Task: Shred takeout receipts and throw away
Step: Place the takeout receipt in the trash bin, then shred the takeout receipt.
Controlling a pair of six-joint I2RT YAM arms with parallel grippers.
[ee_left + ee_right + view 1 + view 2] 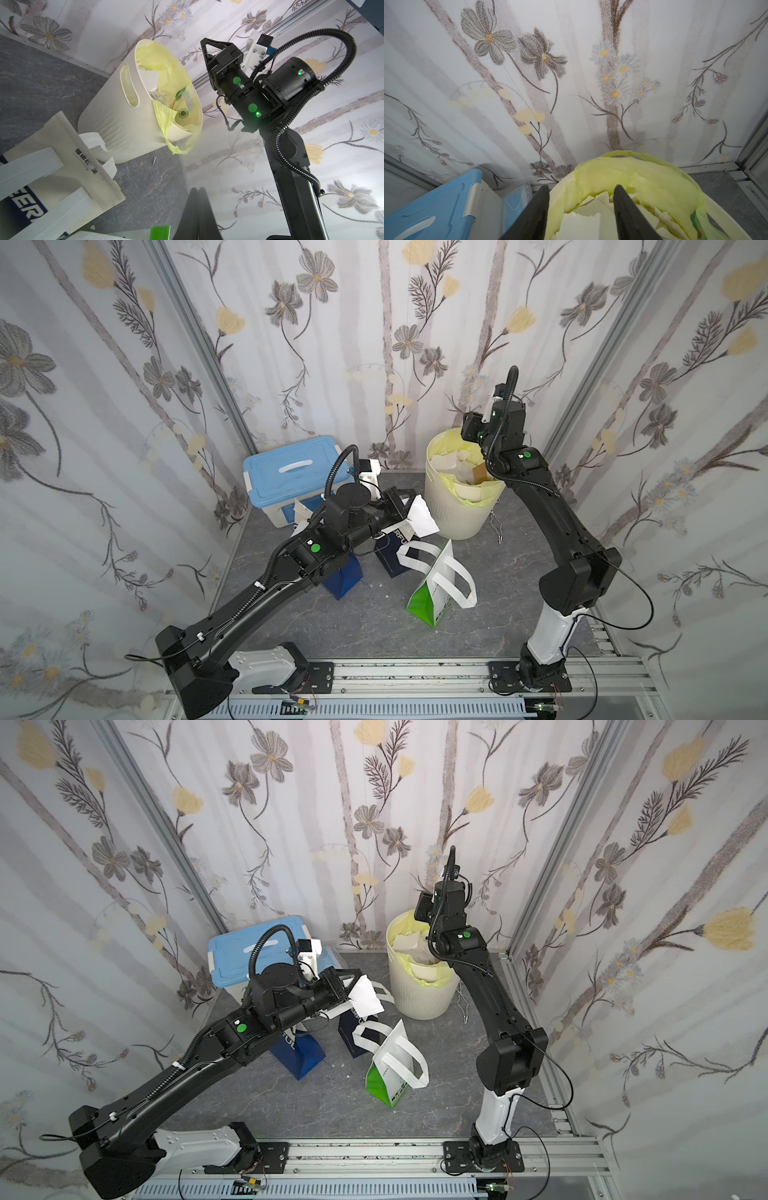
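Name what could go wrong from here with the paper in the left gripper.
1. The left gripper pinches a receipt piece short of the bin, above the navy bag; released here, it would likely miss.
2. The right gripper hangs open over the bin mouth, so the arms may collide there.
3. Torn paper sits high in the bin and may spill.

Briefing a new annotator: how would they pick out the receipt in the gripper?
Find the cream bin at the back. Beside it the left gripper pinches a white sheet over the navy bag: flat and plain, unlike the looped bag handles.
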